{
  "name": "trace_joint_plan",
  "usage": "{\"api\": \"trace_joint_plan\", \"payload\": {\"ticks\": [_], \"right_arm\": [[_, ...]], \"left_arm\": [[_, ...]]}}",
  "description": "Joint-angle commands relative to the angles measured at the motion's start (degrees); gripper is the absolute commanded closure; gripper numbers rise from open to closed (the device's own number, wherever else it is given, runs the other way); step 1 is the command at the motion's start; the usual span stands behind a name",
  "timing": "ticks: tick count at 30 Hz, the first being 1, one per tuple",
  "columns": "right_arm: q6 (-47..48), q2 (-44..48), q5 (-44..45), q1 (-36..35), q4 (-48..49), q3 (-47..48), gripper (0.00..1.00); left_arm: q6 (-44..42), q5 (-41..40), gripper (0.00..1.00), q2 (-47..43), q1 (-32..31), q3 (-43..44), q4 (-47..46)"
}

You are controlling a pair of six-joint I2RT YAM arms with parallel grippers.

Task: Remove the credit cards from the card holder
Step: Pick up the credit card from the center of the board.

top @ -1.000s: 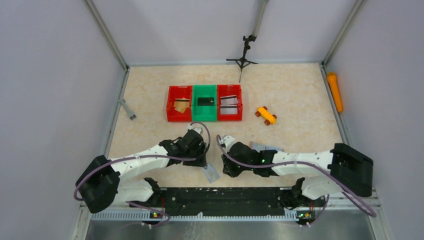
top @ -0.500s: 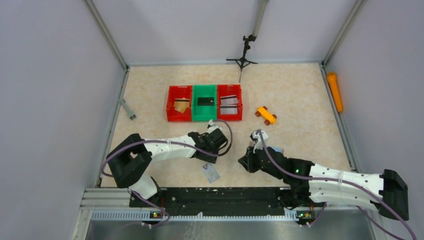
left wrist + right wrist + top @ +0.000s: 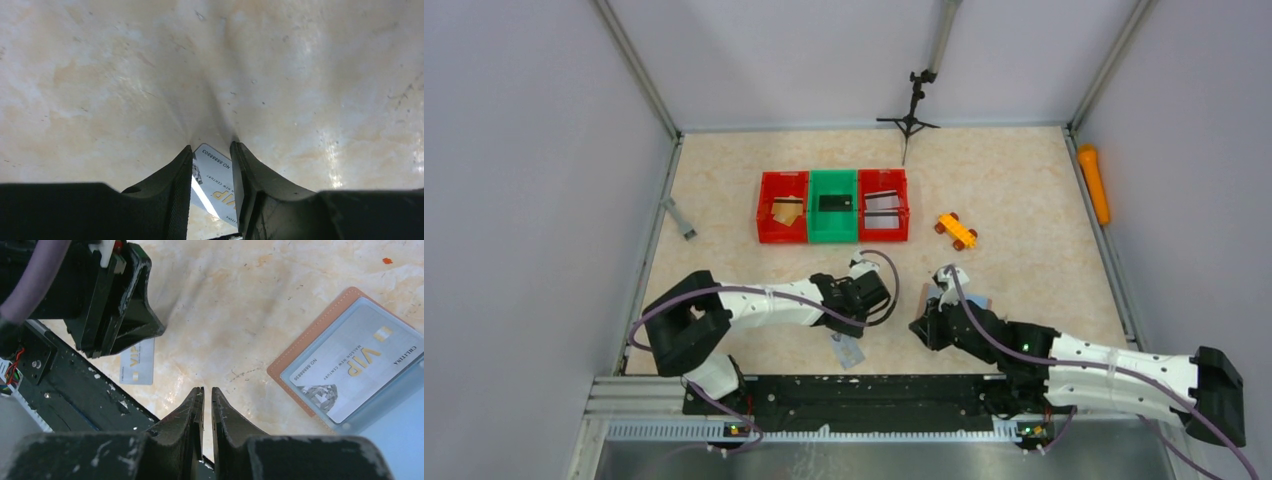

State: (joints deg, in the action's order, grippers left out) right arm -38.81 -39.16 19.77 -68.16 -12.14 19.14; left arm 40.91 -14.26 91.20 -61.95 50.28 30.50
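Observation:
The tan-brown card holder (image 3: 295, 362) lies open on the table with a white-grey VIP card (image 3: 350, 365) under its clear panel. In the top view it (image 3: 972, 299) is partly hidden by my right arm. A second white-grey VIP card (image 3: 849, 349) lies loose on the table near the front rail and also shows in the right wrist view (image 3: 137, 361). My left gripper (image 3: 871, 297) hovers just beyond that card, jaws a little apart and empty. The card (image 3: 215, 175) shows through the gap of the left gripper (image 3: 212, 146). My right gripper (image 3: 207, 388) is shut and empty, left of the holder (image 3: 921, 330).
Three bins stand at the back: a red bin (image 3: 764, 208) with a tan-gold card, a green bin (image 3: 834, 228) with a black card, a red bin (image 3: 902, 205) with a striped card. A yellow toy car (image 3: 956, 230), an orange cylinder (image 3: 1093, 183), a tripod (image 3: 911, 118) and a grey tool (image 3: 680, 218) lie around.
The left gripper moved toward the loose card, a little down and to the right. The right gripper swung right toward the holder. The card stayed on the table.

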Motion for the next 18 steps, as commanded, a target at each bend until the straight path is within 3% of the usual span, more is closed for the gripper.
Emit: {"api": "trace_joint_plan", "payload": {"ticks": [1,12,18], "right_arm": [[0.9,-1.9,-1.9,-0.5,3.8,-0.2,0.88],[1.9,-5.4,-7.0,-0.5,8.3,-0.9,0.87],[4.0,-6.6,-13.5,-0.5,13.1,-2.5,0.75]], "left_arm": [[2.1,8.6,0.63,1.8,-3.2,-3.7,4.2],[3.3,12.9,0.66,-3.8,-5.5,-5.9,5.6],[3.4,10.2,0.64,-4.8,-5.5,-4.9,6.0]]}}
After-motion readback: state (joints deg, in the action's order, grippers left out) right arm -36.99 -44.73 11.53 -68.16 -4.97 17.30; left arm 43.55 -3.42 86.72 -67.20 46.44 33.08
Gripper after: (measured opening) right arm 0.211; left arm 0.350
